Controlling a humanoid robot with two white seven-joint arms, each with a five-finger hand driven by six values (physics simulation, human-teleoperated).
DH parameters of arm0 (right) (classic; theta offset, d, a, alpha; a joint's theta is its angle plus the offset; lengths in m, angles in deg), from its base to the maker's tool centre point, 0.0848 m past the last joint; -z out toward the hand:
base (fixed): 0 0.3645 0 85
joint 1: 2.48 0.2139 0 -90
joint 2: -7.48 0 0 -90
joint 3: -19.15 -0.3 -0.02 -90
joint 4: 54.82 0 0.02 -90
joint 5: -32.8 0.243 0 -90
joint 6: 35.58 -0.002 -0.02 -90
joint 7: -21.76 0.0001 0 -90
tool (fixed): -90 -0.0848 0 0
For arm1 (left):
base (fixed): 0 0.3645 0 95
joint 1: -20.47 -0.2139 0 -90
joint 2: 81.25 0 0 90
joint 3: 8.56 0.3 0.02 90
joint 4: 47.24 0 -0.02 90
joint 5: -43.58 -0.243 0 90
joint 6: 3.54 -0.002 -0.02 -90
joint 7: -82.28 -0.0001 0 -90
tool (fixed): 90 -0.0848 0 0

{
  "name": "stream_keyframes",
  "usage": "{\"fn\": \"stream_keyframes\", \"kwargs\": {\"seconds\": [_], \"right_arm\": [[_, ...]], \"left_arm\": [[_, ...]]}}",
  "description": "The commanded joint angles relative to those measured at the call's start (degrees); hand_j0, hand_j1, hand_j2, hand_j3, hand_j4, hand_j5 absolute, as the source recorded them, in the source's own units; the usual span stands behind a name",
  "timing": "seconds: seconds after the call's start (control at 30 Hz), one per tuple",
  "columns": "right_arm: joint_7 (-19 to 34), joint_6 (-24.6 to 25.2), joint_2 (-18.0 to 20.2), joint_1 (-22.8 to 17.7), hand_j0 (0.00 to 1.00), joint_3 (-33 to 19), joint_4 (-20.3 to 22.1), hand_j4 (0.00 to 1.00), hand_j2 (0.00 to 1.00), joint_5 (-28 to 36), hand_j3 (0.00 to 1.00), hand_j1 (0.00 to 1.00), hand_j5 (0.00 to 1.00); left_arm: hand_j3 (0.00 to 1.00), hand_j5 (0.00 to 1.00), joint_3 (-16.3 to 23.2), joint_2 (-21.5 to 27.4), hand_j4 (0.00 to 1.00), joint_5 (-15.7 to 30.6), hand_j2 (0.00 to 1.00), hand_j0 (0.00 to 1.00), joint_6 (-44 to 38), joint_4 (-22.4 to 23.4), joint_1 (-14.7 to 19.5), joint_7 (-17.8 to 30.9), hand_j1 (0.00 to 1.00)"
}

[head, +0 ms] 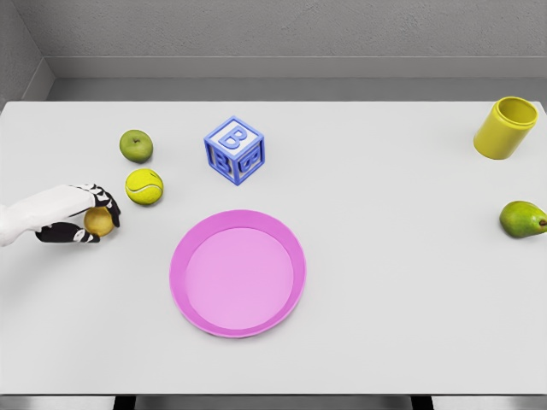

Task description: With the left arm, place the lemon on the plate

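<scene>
The left robot hand, white with black finger segments, entered from the left edge of the head view and lay low over the pale grey surface. Its fingers were curled around the small, round, yellow-orange lemon, with digits visible above and below the fruit, so the hand was closed on it. The lemon sat at the far left of the surface, well apart from the round pink plate with a raised rim, which lay near the centre front and carried nothing. Whether the lemon was touching the surface or raised just off it could not be determined. A yellow-green tennis ball rested just beside the fingertips, up and to the right of the lemon. A green apple stood behind the ball. A blue alphabet block bearing the letter B stood behind the plate, turned with one corner toward the camera. A yellow cylindrical cup, tilted, stood at the far right, and a green pear lay near the right edge in front of it.
</scene>
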Motion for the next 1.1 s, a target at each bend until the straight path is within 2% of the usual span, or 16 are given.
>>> {"fn": "stream_keyframes", "kwargs": {"seconds": [0.0, 0.3, 1.07], "right_arm": [[0.01, 0.00, 0.00, 0.00, 1.00, -0.01, 0.01, 1.00, 1.00, 0.02, 1.00, 1.00, 1.00], [0.01, 0.00, 0.00, 0.00, 1.00, -0.01, 0.01, 1.00, 1.00, 0.02, 1.00, 1.00, 1.00], [0.01, 0.00, 0.00, 0.00, 1.00, -0.01, 0.01, 1.00, 1.00, 0.02, 1.00, 1.00, 1.00]], "left_arm": [[0.44, 0.44, -0.21, 0.31, 0.44, 0.24, 0.44, 0.44, 0.58, -0.24, 0.00, -0.03, 0.44], [0.44, 0.44, -0.48, 1.71, 0.44, 0.32, 0.44, 0.44, 0.67, -2.34, -0.26, -0.03, 0.44], [0.44, 0.44, -0.65, 1.63, 0.44, 0.41, 0.44, 0.44, 8.14, -5.77, -0.35, -0.20, 0.44]]}}
